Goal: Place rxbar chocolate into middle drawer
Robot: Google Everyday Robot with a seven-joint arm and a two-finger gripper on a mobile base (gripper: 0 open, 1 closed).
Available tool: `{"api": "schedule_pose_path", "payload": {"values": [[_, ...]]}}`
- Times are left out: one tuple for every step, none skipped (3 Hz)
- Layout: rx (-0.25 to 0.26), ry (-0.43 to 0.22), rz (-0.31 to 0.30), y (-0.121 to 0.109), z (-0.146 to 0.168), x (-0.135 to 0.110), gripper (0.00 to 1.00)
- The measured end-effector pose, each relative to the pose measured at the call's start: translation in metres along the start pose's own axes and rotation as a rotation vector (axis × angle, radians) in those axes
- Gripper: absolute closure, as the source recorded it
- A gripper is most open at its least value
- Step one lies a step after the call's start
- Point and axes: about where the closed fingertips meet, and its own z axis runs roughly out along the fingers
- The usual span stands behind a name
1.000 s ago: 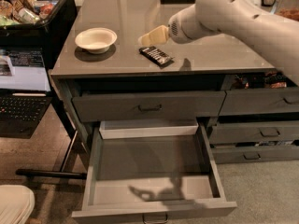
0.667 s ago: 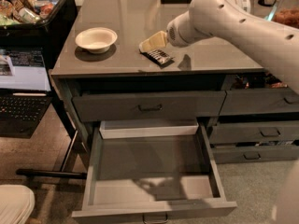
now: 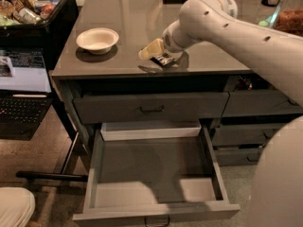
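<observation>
The rxbar chocolate [image 3: 166, 59], black wrapper with pale lettering, lies on the grey counter near its front edge, partly hidden by my gripper. My gripper [image 3: 150, 51] is pale yellow and reaches in from the right, low over the bar's left end; I cannot tell whether it touches the bar. The middle drawer [image 3: 151, 174] is pulled wide open below the counter, with a bare pale grey floor and nothing in it. Its small dark handle [image 3: 156, 220] shows at the bottom edge.
A white bowl [image 3: 97, 39] stands on the counter left of the gripper. The shallower top drawer [image 3: 151, 109] is shut. Narrower drawers [image 3: 258, 103] sit at the right. A black bin of snacks [image 3: 28, 8] and a laptop [image 3: 21, 86] stand at the left.
My gripper has moved down, from higher above the bar to low over it. The bar and the open drawer have not moved.
</observation>
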Motion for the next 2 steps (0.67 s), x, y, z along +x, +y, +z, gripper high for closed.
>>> {"api": "schedule_pose_path", "payload": {"values": [[0.027, 0.036, -0.015, -0.0012, 0.0103, 0.0082, 0.00], [0.048, 0.065, -0.020, -0.0046, 0.0153, 0.0163, 0.18]]}}
